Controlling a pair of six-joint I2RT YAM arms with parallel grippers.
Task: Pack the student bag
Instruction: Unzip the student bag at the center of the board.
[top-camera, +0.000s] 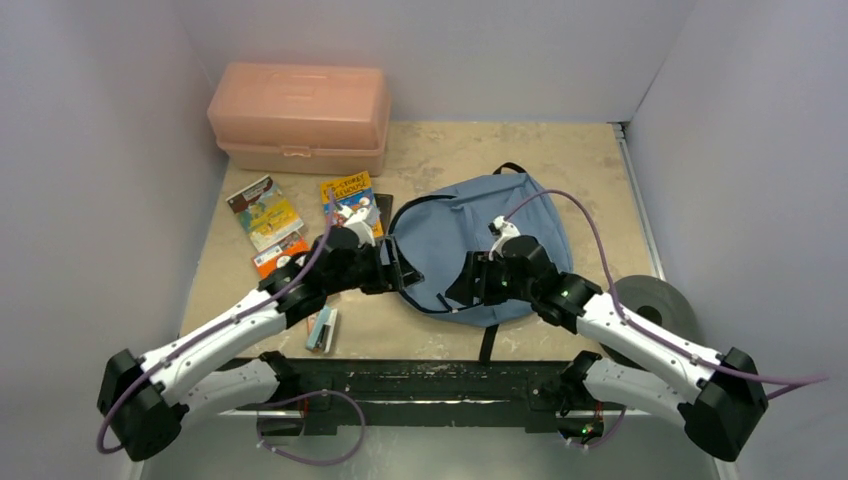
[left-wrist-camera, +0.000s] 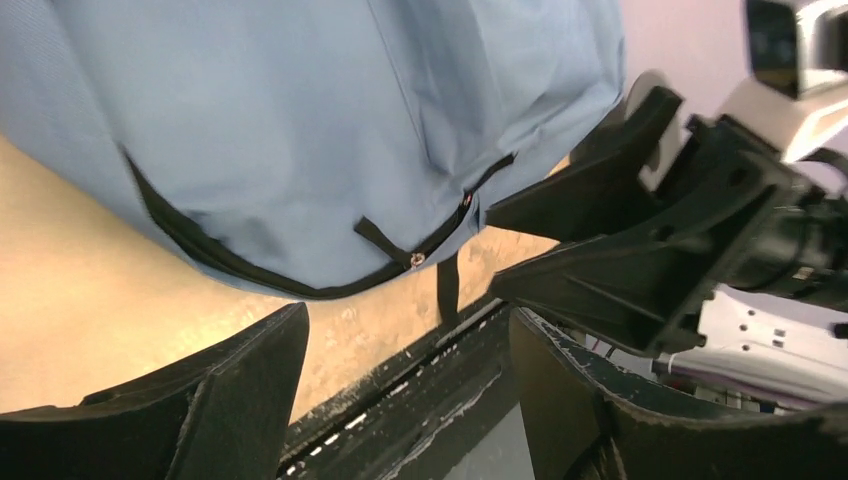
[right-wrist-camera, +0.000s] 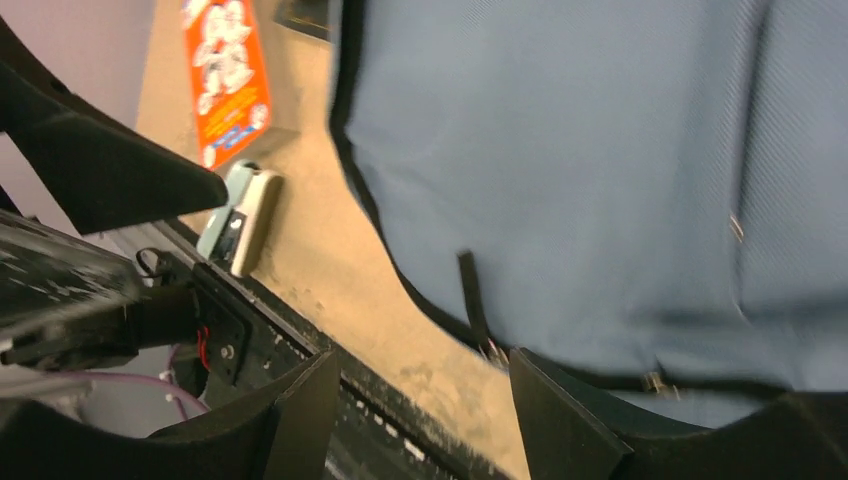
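The dusty-blue student bag (top-camera: 480, 235) lies flat at the table's middle, zip closed along its near edge. My left gripper (top-camera: 405, 275) is open and empty at the bag's near-left edge. In the left wrist view (left-wrist-camera: 410, 350) the zip pull (left-wrist-camera: 415, 260) lies just beyond its fingertips. My right gripper (top-camera: 462, 288) is open and empty over the bag's near edge, facing the left one. In the right wrist view (right-wrist-camera: 420, 380) a zip pull (right-wrist-camera: 495, 350) sits right by its right finger (right-wrist-camera: 560, 420). Books (top-camera: 263, 212) (top-camera: 350, 200) and an orange booklet (top-camera: 280, 257) lie to the bag's left.
A salmon-pink plastic box (top-camera: 300, 115) stands at the back left. A small pale-blue and white item (top-camera: 322, 330) lies near the front edge, also in the right wrist view (right-wrist-camera: 238, 215). A grey round thing (top-camera: 650, 310) sits on the table's front right corner. A black strap (top-camera: 488, 345) hangs over the front edge.
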